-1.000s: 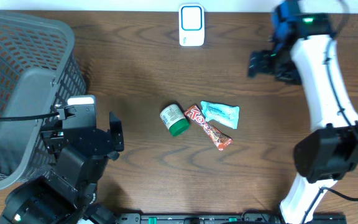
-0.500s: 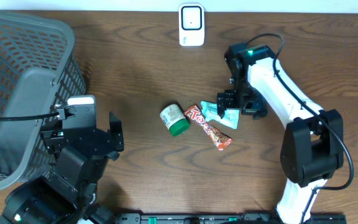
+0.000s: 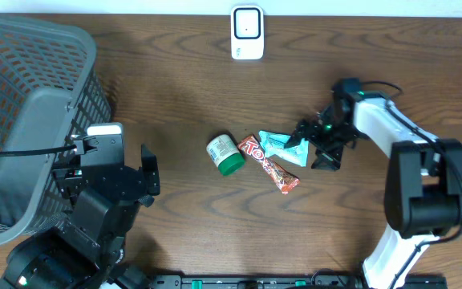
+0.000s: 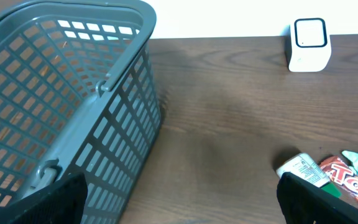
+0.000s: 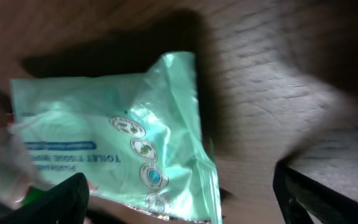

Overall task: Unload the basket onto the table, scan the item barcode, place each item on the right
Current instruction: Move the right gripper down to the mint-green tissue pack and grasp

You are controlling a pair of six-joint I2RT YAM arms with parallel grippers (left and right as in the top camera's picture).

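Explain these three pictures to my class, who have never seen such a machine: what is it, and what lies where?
Two robot arms sit at a wooden table. One picture looks down from above; the other two come from cameras on each wrist. On the table lie a grey basket, a white scanner, a green-capped bottle, a red candy bar and a teal tissue packet. The left tool is open beside the basket. The right tool, open, hovers at the tissue packet. Neither holds anything.
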